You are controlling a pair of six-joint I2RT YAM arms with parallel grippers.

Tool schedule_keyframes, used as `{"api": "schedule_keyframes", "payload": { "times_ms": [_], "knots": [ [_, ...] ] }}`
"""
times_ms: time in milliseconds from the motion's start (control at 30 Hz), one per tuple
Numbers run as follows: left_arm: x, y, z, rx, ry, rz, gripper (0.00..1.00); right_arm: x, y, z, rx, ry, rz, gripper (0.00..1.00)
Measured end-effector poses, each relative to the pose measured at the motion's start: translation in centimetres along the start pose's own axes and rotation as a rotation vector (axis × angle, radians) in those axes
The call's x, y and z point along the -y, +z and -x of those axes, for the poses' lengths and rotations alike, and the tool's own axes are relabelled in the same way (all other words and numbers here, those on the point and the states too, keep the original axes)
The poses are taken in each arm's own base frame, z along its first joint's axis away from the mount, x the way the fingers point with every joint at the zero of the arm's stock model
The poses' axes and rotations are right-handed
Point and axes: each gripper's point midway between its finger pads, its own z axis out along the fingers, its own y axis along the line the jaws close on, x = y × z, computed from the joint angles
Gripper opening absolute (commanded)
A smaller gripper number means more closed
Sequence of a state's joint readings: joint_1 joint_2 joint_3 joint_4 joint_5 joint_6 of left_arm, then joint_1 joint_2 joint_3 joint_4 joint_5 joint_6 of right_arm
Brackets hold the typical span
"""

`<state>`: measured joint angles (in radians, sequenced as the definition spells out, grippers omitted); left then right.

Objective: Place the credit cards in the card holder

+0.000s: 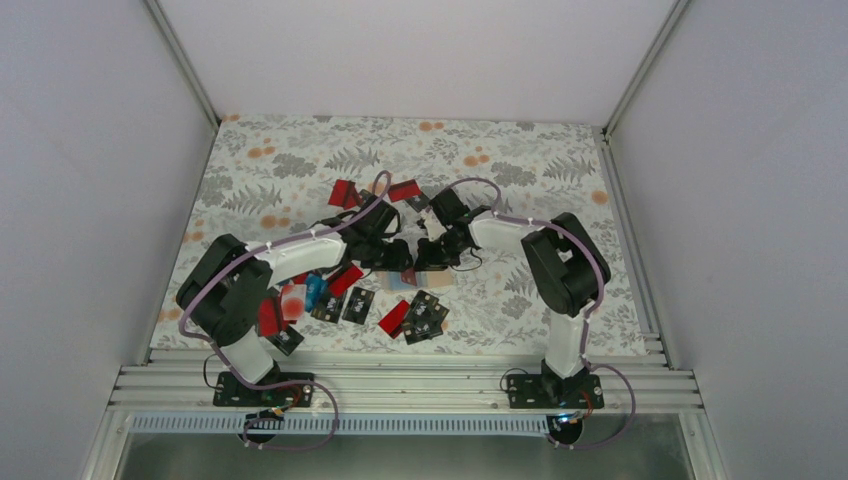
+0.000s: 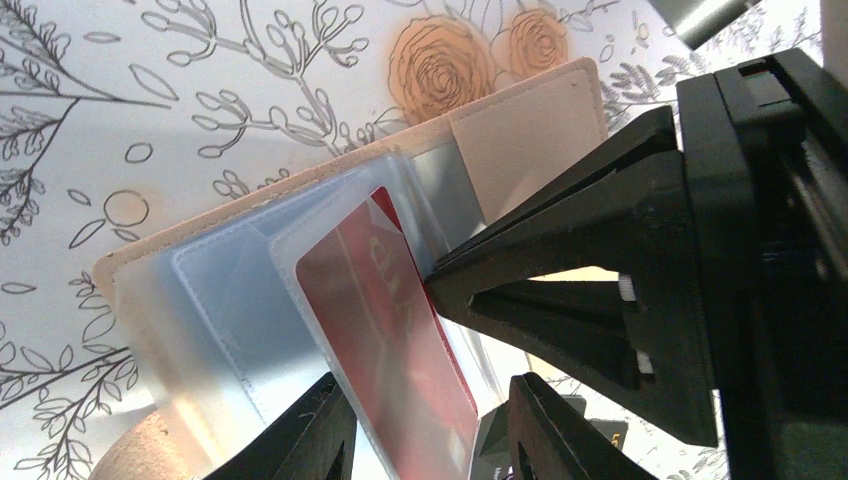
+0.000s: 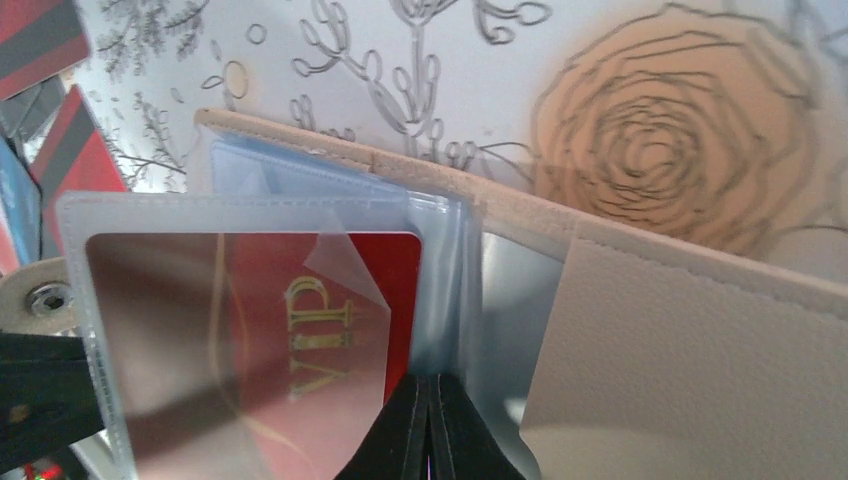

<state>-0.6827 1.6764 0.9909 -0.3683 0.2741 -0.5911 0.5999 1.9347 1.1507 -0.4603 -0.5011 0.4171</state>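
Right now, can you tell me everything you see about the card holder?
The card holder lies open on the flowery table cloth. Its outside looks like tan, grainy leather with stitched edges, and a tab with a metal snap sticks out. Inside are clear, bluish plastic sleeves fanned like pages. One sleeve has a red card with gold VIP letters in it. The right gripper, shut, touches the sleeves' edge; the left gripper, open, straddles that sleeve.
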Motion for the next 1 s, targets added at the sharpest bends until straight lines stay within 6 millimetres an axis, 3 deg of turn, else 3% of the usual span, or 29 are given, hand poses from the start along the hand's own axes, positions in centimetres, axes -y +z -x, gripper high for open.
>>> {"api": "schedule_keyframes", "payload": {
  "times_ms": [300,600,867,1000],
  "knots": [
    [1.9,0.1,1.6,0.020,0.023,-0.024,0.40,1.3,-2.6,0.7,0.056,0.023,-0.094,0.15],
    [3.7,2.0,2.6,-0.001,0.047,-0.033,0.39,1.9,-6.8,1.6,0.161,0.039,-0.122,0.19],
    [7.6,3.8,4.4,-0.006,0.093,-0.081,0.39,4.6,-11.6,1.3,0.281,0.105,-0.177,0.22],
    [9.7,5.9,5.1,-0.022,0.117,-0.125,0.39,5.4,-14.1,0.6,0.351,0.135,-0.187,0.25]
  ]
}}
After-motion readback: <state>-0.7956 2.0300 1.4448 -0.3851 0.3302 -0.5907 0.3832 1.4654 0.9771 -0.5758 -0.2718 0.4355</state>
